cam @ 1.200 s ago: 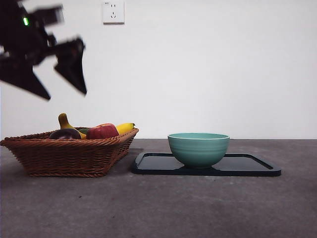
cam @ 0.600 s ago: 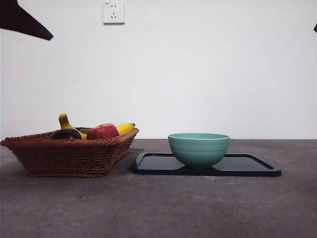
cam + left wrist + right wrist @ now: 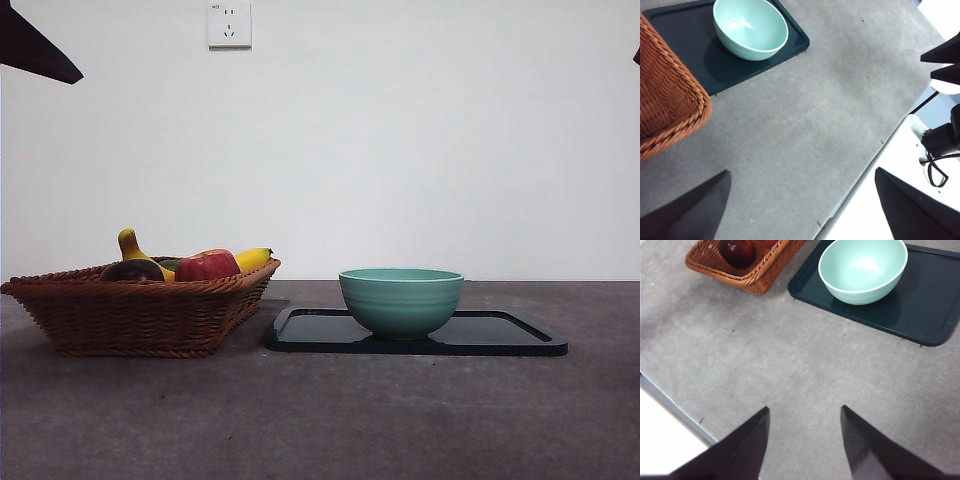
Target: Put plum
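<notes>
table (image 3: pixel 330 420): grey matte top, carries everything; both arms are up off it, none of the fruit is gripped.
basket (image 3: pixel 140 305): brown wicker, at 9 o'clock of the tray in the front view, just beside its near corner. Low flared walls keep the fruit bunched and reachable from above.
tray (image 3: pixel 500 335): dark, flat, raised lip; probably there as the drop zone.
bowl (image 3: pixel 401 300): teal, upright, mouth open upward, sits on the tray's basket-side half. Looks empty in both wrist views. Likely target for the plum, though the task names no destination.
banana (image 3: pixel 252 258): yellow, lies behind the apple; a second yellow tip shows behind the plum.
apple (image 3: pixel 207 265): red, mid basket, at 3 o'clock of the plum, close beside it.
plum (image 3: pixel 131 270): dark maroon, in the basket about midway along its near side, top just above the rim. Round, so no usable long axis; stem direction not readable. Not yet picked.
left gripper (image 3: pixel 800 205): jaws spread wide, nothing between them, high over bare table; waiting.
right gripper (image 3: pixel 805 440): jaws apart, nothing held, high over table; plum at 11 o'clock in its view. Also waiting.
next: a top-down grasp looks cleanest.
</notes>
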`<state>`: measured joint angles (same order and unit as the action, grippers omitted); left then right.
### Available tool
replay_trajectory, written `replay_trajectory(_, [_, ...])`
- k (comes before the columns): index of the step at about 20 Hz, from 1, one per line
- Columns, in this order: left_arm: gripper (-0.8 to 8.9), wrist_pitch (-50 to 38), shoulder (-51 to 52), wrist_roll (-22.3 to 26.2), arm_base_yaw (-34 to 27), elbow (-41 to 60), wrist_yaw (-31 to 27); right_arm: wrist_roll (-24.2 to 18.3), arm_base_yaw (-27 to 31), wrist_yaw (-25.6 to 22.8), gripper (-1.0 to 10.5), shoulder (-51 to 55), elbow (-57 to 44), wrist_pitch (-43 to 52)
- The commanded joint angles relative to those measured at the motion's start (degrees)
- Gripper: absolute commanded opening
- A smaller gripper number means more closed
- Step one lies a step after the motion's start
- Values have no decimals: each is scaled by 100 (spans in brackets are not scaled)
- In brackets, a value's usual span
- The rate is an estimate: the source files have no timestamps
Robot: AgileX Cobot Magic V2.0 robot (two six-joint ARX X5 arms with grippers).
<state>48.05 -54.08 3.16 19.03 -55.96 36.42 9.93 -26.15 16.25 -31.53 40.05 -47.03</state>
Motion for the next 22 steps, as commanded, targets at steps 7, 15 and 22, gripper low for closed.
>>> replay_trajectory(7, [459,-55,-57,90,28,-96,52,463,-24,-26,227,-24,24,203])
replay_trajectory(15, [459,-125,-57,66,28,-96,52,520,393,-470,287,-2103,1550,632])
replay_trajectory(22, [459,-90,-57,66,28,-96,52,-20,927,-426,290,-4662,3279,586])
